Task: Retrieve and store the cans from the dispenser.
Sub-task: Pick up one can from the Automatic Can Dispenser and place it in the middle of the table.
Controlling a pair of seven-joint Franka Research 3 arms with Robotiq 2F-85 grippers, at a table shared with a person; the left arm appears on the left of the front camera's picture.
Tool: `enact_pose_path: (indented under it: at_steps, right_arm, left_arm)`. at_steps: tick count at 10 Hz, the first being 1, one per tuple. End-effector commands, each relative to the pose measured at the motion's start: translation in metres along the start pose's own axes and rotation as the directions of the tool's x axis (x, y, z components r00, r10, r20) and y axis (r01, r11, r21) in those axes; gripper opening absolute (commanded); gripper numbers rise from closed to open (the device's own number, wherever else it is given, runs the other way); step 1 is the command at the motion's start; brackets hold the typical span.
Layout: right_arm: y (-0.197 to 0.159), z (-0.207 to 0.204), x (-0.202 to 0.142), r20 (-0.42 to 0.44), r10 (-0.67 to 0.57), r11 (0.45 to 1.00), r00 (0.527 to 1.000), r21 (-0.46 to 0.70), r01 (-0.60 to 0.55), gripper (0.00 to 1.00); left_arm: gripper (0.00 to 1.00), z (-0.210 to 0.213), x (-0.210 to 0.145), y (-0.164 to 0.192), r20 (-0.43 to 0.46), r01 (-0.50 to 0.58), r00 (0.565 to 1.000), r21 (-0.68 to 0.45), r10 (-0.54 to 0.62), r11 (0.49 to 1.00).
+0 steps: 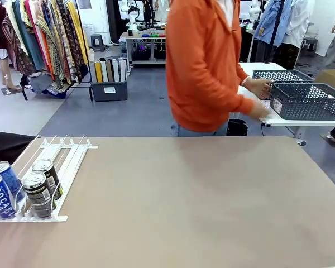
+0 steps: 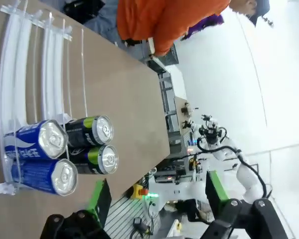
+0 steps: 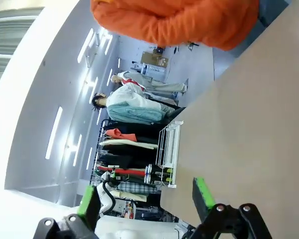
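Dispenser (image 1: 67, 162): a flat white rail rack lying on the tan table (image 1: 201, 201) at the corner nearest the robot's left. Its lanes run away toward the far edge.

Cans: all four stand upright at the dispenser's robot-side end, against the small front tabs, in a tight two-by-two block.
- Blue POCARI SWEAT cans (image 1: 1, 196) (image 1: 7, 174) are in the outermost lane, one behind the other.
- Dark cans (image 1: 39, 195) (image 1: 47, 176) are in the next lane inward, just beside the blue pair and also one behind the other.
- In the left wrist view all four silver tops face the camera.

Left gripper (image 2: 155, 180): hangs near the dispenser's can end, on the robot's side of it. The green-padded fingers (image 2: 97, 195) are spread wide with nothing between them and are clear of every can.

Right gripper (image 3: 145, 186): fingers (image 3: 203, 193) are likewise spread wide and pinch nothing. It is well apart from the dispenser, which appears small across the table in that wrist view.

Person (image 1: 206, 67): wears an orange top and stands beyond the table's far edge, well to the right of the dispenser, turned toward a side table. One hand (image 1: 259, 87) is near a dark grey mesh basket (image 1: 307, 103) there.
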State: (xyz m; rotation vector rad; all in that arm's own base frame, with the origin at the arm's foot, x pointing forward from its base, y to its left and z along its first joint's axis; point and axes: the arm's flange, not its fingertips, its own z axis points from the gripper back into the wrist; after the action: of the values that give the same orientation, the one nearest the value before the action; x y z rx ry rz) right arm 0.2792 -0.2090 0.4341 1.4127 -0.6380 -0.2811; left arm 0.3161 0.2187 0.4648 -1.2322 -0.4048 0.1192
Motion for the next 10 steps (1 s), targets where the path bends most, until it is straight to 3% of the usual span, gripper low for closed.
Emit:
enact_pose_path:
  at_steps: [1, 5, 6, 7, 8, 9, 10]
  right_arm:
    - [0.022, 0.012, -0.004, 0.015, 0.021, 0.999, 1.000, 0.033, -0.022, 1.00]
    - [0.022, 0.012, -0.004, 0.015, 0.021, 0.999, 1.000, 0.033, -0.022, 1.00]
    - [0.022, 0.012, -0.004, 0.015, 0.021, 0.999, 1.000, 0.033, -0.022, 1.00]
    - [0.022, 0.012, -0.004, 0.015, 0.021, 0.999, 1.000, 0.033, -0.022, 1.00]
    - [0.022, 0.012, -0.004, 0.015, 0.021, 0.999, 1.000, 0.033, -0.022, 1.00]
    - [0.022, 0.012, -0.004, 0.015, 0.021, 0.999, 1.000, 0.033, -0.022, 1.00]
    - [0.022, 0.012, -0.004, 0.015, 0.021, 0.999, 1.000, 0.033, -0.022, 1.00]
  left_arm:
    - [1.00, -0.006, -0.004, -0.017, -0.053, 0.041, 0.998, 0.014, -0.040, 0.999]
    - [1.00, -0.012, 0.001, -0.018, -0.041, 0.036, 0.999, 0.011, -0.035, 0.999]
    - [1.00, 0.005, -0.016, -0.034, -0.044, 0.089, 0.995, 0.123, -0.084, 0.988]
    - [1.00, 0.008, -0.031, -0.055, -0.136, 0.152, 0.984, 0.261, -0.119, 0.953]
    - [1.00, -0.007, -0.037, -0.072, -0.272, 0.209, 0.958, 0.447, -0.090, 0.870]
    - [1.00, -0.024, -0.046, -0.091, -0.340, 0.273, 0.939, 0.643, -0.052, 0.716]
    - [1.00, -0.041, -0.053, -0.105, -0.395, 0.369, 0.916, 0.751, -0.075, 0.548]
